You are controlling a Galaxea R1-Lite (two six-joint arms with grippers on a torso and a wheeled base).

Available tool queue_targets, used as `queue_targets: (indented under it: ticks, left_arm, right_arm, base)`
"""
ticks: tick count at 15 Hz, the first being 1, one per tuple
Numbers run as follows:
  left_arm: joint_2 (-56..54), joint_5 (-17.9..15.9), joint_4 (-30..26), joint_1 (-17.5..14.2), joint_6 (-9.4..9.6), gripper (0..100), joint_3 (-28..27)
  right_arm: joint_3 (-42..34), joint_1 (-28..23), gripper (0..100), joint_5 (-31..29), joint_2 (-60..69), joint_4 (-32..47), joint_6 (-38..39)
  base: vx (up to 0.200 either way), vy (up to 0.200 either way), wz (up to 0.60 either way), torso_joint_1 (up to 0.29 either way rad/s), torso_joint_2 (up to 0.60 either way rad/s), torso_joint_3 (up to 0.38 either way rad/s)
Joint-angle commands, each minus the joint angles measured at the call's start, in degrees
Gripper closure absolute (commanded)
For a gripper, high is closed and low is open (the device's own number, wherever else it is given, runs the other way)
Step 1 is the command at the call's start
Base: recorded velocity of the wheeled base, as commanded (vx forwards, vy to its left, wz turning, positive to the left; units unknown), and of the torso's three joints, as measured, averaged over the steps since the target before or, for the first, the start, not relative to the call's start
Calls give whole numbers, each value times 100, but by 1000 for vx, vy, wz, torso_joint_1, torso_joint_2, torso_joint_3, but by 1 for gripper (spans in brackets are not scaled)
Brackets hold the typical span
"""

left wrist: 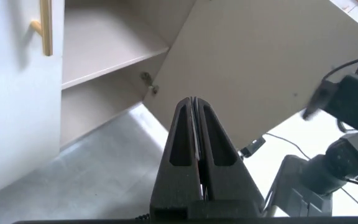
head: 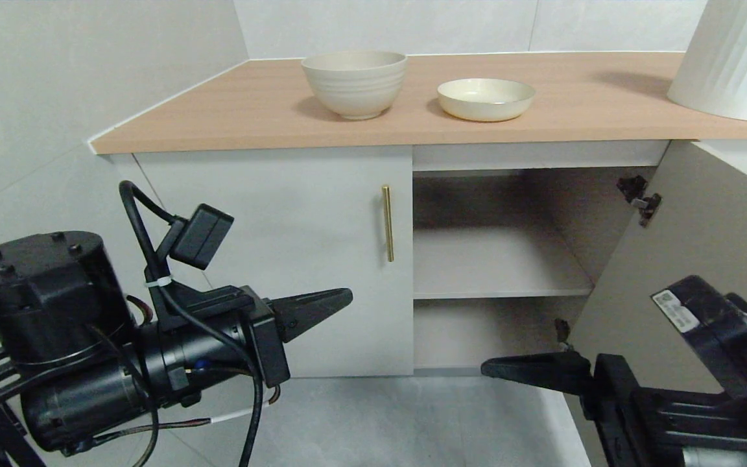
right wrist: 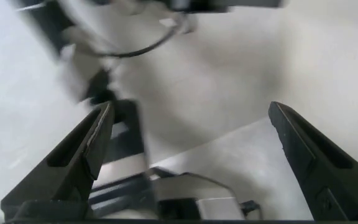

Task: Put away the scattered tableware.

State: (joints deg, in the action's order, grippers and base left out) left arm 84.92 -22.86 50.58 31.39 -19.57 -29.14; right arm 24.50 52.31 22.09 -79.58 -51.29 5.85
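I'm hanging low, left gripper (head: 346,298) jaws pinched shut, right gripper (right wrist: 190,107) jaws wide apart, both empty; ribbed beige ceramic bowl (head: 355,84) and shallow cream dish (head: 486,98) are sitting on the wooden table (head: 218,110) above, so I'm risking clipping its edge or the open cabinet door (head: 704,259).

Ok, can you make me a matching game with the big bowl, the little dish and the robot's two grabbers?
Things:
1 deep bowl
2 shallow dish
3 left gripper
4 right gripper

Places and states:
a open wide
b on the countertop, above the closed door
c shut tight
d on the countertop, above the open cupboard

Pairs: 1-b, 2-d, 3-c, 4-a
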Motion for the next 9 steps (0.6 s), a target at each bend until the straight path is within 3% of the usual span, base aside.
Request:
queue_targets:
  ticks: [1, 4, 8, 9]
  left_arm:
    - [-81, 1, -39, -19, -3, 100, -22]
    - [-195, -8, -365, -28, 5, 100, -198]
    - [-661, 9, -1788, -177, 14, 100, -901]
    - [-863, 9, -2342, -283, 23, 100, -1147]
  right_arm:
    - [204, 139, 0, -416, -444, -31, 13]
    - [547, -28, 0, -882, -717, -198, 197]
    - [1619, -1074, 0, -2077, -1367, 339, 250]
    - [2120, -1311, 0, -2596, -1455, 1077, 250]
  base:
    - [0, 0, 0, 0, 0, 0]
    - [0, 0, 0, 0, 0, 0]
    - [0, 0, 0, 0, 0, 0]
    - [0, 0, 0, 0, 0, 0]
